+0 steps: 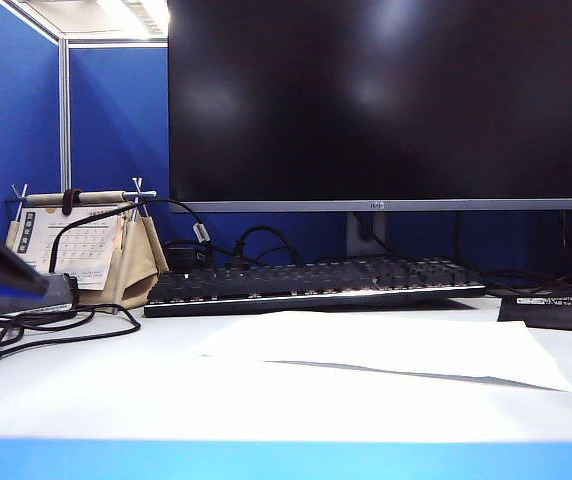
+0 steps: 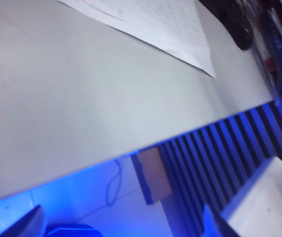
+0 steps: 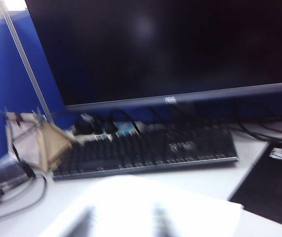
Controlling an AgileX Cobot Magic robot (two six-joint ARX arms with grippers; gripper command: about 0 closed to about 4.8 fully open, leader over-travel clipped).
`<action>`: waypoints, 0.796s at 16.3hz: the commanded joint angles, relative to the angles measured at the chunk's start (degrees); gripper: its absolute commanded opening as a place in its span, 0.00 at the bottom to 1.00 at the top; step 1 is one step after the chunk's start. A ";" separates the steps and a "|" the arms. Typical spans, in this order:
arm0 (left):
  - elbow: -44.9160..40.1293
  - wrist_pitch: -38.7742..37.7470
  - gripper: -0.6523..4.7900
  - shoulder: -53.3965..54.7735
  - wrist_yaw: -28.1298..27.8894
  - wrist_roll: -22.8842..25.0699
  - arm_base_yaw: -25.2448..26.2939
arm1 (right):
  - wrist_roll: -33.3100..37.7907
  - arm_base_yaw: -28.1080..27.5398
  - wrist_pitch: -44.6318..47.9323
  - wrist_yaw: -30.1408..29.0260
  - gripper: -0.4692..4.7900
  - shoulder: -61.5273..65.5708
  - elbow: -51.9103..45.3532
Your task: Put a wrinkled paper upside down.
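The wrinkled paper (image 1: pixel 386 345) is a large white sheet lying flat on the white table in front of the keyboard, one corner slightly lifted. A dark gripper edges into the exterior view at the far left. In the left wrist view my left gripper (image 2: pixel 121 228) hangs beyond the table's front edge, jaws wide apart and empty, with the paper (image 2: pixel 156 24) far off on the tabletop. In the blurred right wrist view my right gripper (image 3: pixel 123 222) is held back in front of the paper (image 3: pixel 146 197). Its two fingers (image 3: pixel 84 222) stand apart with nothing between them.
A black keyboard (image 1: pixel 316 280) and a large dark monitor (image 1: pixel 386 100) stand behind the paper. A desk calendar (image 1: pixel 76 245) and loose cables (image 1: pixel 26 325) are at the left, and a black mat (image 1: pixel 556 305) at the right. A blue strip (image 1: pixel 286 460) marks the table's front edge.
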 commanded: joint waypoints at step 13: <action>17.18 0.15 0.90 0.00 5.97 9.62 0.02 | -9.40 -36.41 -32.65 -42.42 0.47 54.77 54.36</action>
